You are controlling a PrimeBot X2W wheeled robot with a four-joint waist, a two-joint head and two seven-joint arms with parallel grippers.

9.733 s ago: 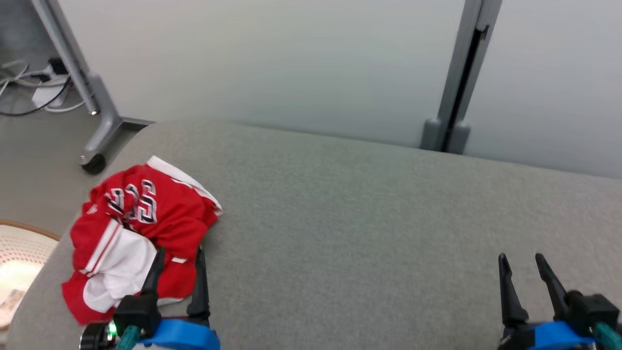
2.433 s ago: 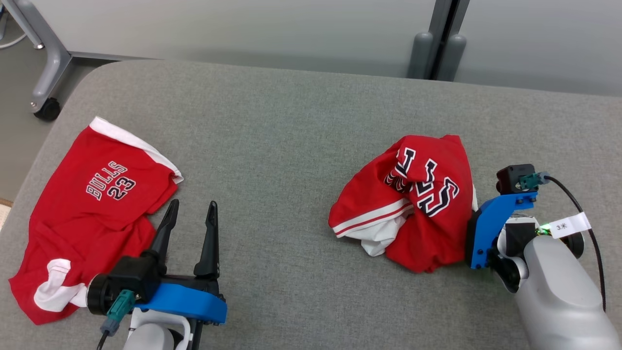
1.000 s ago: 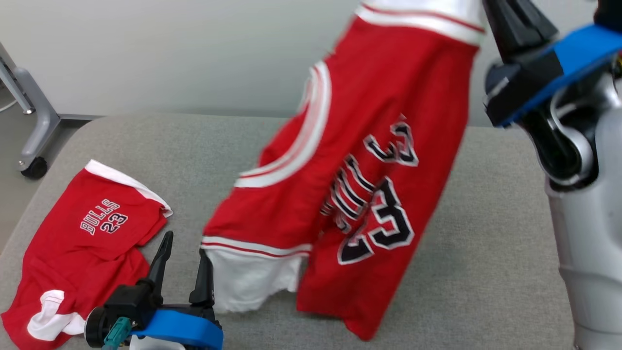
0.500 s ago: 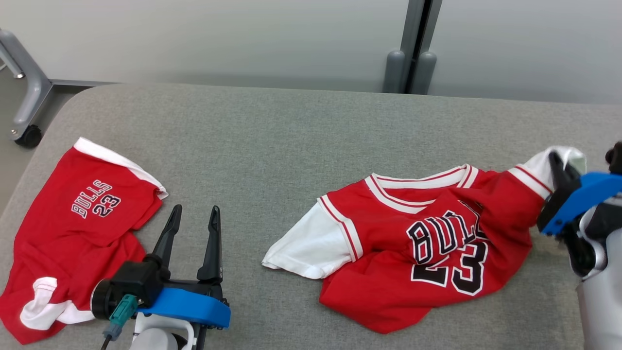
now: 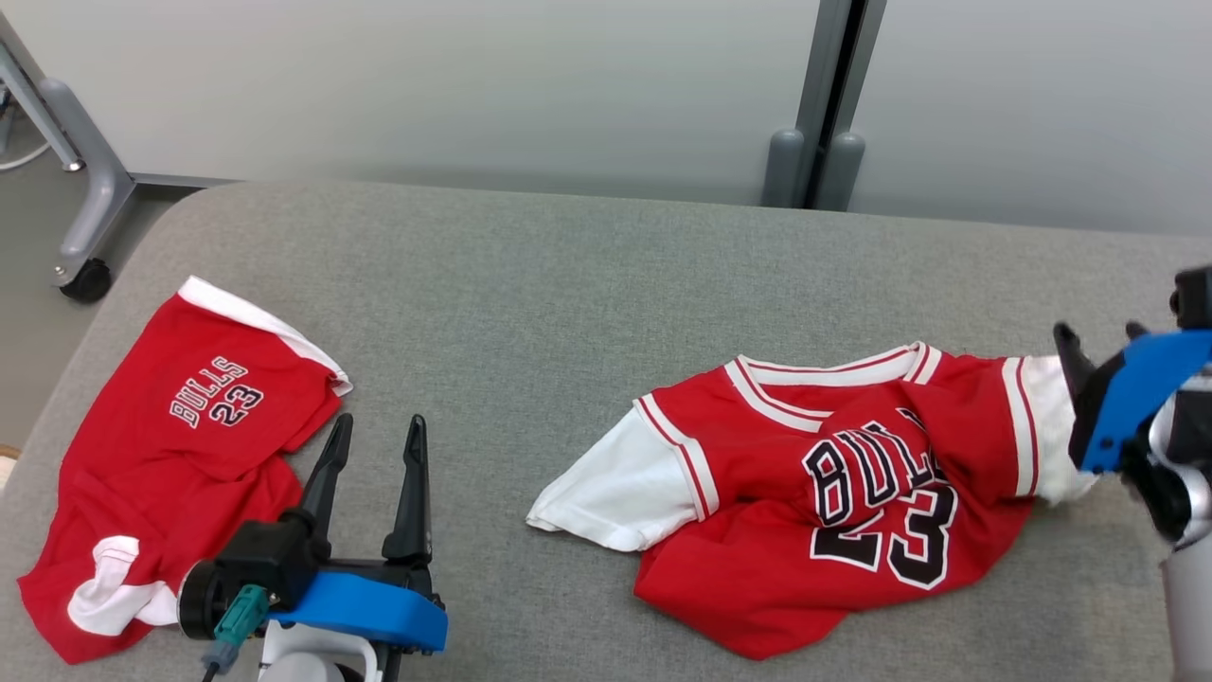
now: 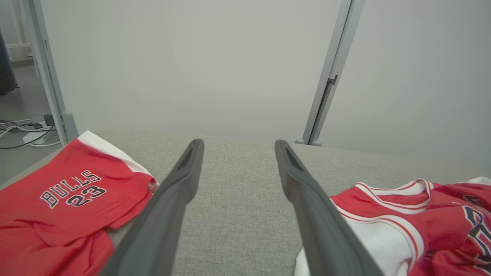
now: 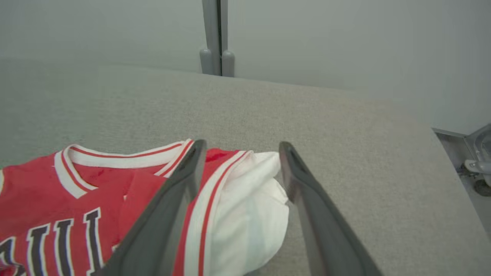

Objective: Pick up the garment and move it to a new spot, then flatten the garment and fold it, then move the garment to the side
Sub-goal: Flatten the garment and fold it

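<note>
The garment [image 5: 852,493], a red Bulls 23 jersey with white sleeves, lies front up and rumpled on the right half of the grey padded table [image 5: 568,284]. My right gripper [image 5: 1098,332] stands open just over its right-hand white sleeve [image 7: 245,214]. The sleeve lies loose under the spread fingers, in the right wrist view [image 7: 242,145]. My left gripper [image 5: 379,421] rests open near the front left, empty, with the jersey's other white sleeve [image 6: 383,245] to its right [image 6: 238,142].
Red Bulls 23 shorts [image 5: 180,426] lie flat at the table's left end, beside my left gripper [image 6: 57,199]. A grey post [image 5: 814,142] stands behind the table against a pale wall. A wheeled frame leg [image 5: 85,275] stands off the back left corner.
My right gripper has moved, still open, and the jersey's sleeve lies on the table below it. The left arm has moved a little; the camera shifted slightly.
</note>
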